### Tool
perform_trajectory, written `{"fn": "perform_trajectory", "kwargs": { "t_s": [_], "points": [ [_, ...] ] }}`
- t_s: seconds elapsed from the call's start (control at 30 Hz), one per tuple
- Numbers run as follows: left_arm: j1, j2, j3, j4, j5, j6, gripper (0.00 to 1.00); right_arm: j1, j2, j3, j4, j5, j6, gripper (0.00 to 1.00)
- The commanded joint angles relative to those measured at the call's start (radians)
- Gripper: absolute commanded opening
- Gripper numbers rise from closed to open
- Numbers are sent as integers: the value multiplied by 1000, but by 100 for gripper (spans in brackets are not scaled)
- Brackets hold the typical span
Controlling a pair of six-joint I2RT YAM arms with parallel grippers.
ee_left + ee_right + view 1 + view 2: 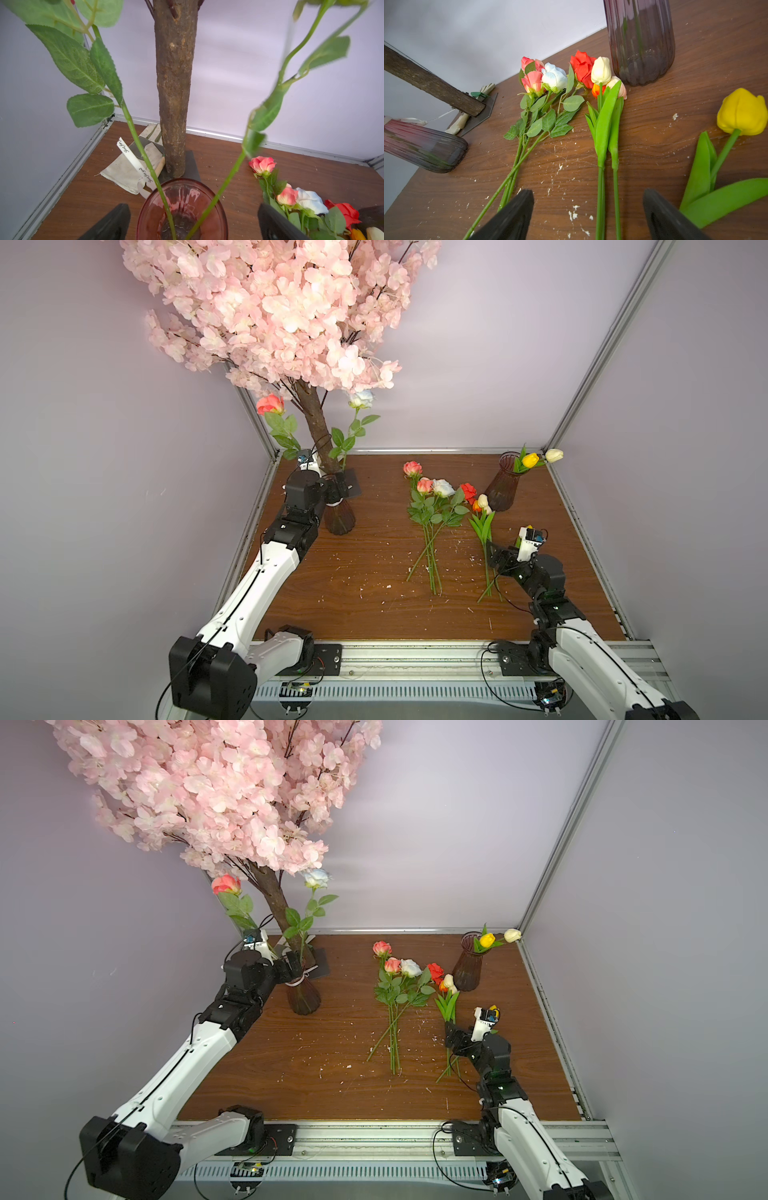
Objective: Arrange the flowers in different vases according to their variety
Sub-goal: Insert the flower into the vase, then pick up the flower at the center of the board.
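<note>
Left claw: jaws spread wide on either side of the banded vase, at its flared glass mouth, gripping nothing. Only the left wrist view shows the two smooth green stems inside that mouth. Both top views show their heads, a coral rose and a white rose, upright beside the rough brown trunk.

Right claw: jaws apart and empty, with the stems of the loose tulips running between them. Only the right wrist view shows clearly a yellow tulip lying flat on the wood-grain table.

Loose roses lie mid-table. The second ribbed vase, in the far right corner, holds two tulips.
</note>
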Motion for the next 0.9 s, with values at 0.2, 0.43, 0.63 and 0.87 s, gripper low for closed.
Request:
{"fn": "perform_trajectory", "kwargs": {
  "t_s": [0.2,0.43,0.63,0.87],
  "points": [
    [-157,-131,-69,-125,8,-33,99,31,2,8,64,-46,-6,89],
    [-310,-115,-115,-145,16,-60,99,136,10,17,87,-9,-41,88],
    [-427,36,-105,-124,73,-63,94,217,69,34,125,3,-74,85],
    [-526,295,-3,-104,133,-51,77,266,97,64,78,117,-97,84]
  ]
}}
